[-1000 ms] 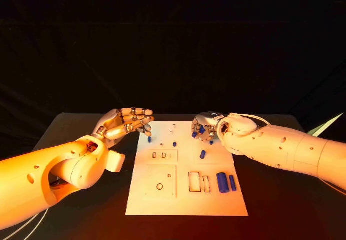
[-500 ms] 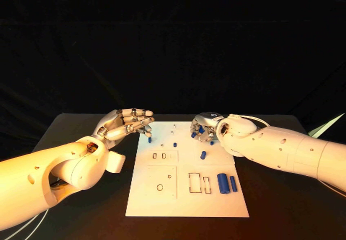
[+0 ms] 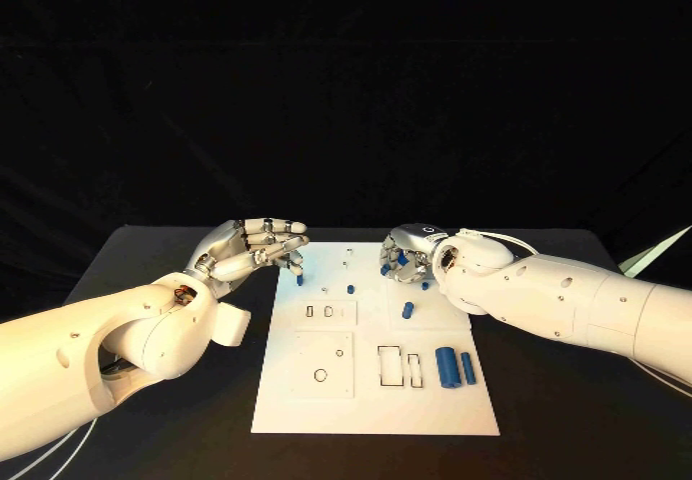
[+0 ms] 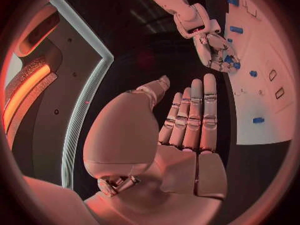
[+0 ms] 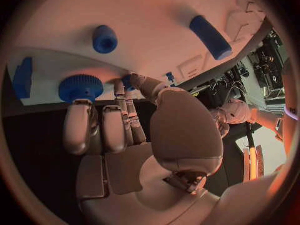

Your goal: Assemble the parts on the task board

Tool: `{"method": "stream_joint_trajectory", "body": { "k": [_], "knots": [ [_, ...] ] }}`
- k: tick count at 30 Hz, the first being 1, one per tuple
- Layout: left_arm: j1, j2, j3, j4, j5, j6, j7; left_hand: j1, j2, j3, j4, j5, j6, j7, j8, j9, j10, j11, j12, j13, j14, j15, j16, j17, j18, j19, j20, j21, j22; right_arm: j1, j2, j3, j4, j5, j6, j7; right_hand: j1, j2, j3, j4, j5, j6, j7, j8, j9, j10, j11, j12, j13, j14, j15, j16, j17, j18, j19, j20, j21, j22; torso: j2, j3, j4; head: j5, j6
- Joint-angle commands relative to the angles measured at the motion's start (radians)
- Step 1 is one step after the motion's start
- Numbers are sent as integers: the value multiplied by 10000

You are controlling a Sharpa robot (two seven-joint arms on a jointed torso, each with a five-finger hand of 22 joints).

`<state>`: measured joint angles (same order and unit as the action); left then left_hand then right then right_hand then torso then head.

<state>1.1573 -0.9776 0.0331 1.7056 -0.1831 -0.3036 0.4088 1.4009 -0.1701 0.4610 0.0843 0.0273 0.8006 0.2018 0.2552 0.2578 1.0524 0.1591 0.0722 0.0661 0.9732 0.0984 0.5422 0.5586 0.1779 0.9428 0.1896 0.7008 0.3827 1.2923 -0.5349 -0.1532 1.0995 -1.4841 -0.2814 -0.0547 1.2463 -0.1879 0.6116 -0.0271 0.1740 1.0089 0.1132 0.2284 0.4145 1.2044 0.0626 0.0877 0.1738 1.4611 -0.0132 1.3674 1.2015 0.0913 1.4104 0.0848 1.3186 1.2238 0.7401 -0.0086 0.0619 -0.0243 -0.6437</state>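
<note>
The white task board (image 3: 368, 400) lies in the middle of the black table. My right hand (image 3: 413, 252) hovers low over its far right part, fingers curled down around a blue toothed wheel (image 5: 81, 87) that sits on the board (image 5: 156, 15); fingertips (image 5: 80, 116) touch the wheel's rim, thumb close beside. The left wrist view shows that hand (image 4: 214, 46) with blue between its fingers. My left hand (image 3: 260, 243) hangs above the board's far left corner, holding nothing, fingers (image 4: 194, 112) stretched out side by side. Two blue cylinders (image 3: 453, 367) lie at the near right.
Small blue parts (image 3: 407, 310) are scattered over the board's far half, among them a short peg (image 5: 105, 39) and a lying rod (image 5: 210, 36). Rectangular slots (image 3: 389, 365) and an oval hole (image 3: 319, 375) open in the near half. Black table (image 3: 159, 260) borders the board on both sides.
The right hand has drawn slightly to the left with its fingers still around the blue wheel. The left hand has barely moved.
</note>
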Motion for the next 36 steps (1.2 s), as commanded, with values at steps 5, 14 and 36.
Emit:
{"method": "stream_joint_trajectory", "body": {
  "k": [5,14,36],
  "knots": [
    [22,7,9,6,5,16,-17,-259,-16,289,-15,221,-27,199,-193,133,-122,45,-77,32,-147,4,191,181,12,-220,-44,170,194,-17,66,-7,62,17,-438,-110,42,597,250,-12,215,358,-92,894,949,578,-166,167,265,449,-163,174,138,-236,177,-83,287,257,27,2,16,10,25],
    [25,7,9,-58,5,0,-23,-225,1,311,-52,222,-49,210,-211,133,-156,56,-74,33,-173,12,219,196,14,-259,-36,229,233,-13,233,7,112,26,-1156,-402,-50,555,226,-22,169,281,-106,1001,1129,553,-161,112,278,452,-165,188,140,-242,183,-95,306,297,41,10,2,52,69],
    [70,128,9,-188,5,18,-23,-208,14,326,-72,222,-51,212,-215,135,-164,58,-69,34,-187,14,232,202,15,-280,-33,262,254,-9,1308,88,-830,-14,-2047,-684,-193,560,212,46,128,144,-98,1053,1285,503,-134,38,283,461,-144,224,175,-262,219,-83,367,401,95,-10,48,33,176]
  ]
}}
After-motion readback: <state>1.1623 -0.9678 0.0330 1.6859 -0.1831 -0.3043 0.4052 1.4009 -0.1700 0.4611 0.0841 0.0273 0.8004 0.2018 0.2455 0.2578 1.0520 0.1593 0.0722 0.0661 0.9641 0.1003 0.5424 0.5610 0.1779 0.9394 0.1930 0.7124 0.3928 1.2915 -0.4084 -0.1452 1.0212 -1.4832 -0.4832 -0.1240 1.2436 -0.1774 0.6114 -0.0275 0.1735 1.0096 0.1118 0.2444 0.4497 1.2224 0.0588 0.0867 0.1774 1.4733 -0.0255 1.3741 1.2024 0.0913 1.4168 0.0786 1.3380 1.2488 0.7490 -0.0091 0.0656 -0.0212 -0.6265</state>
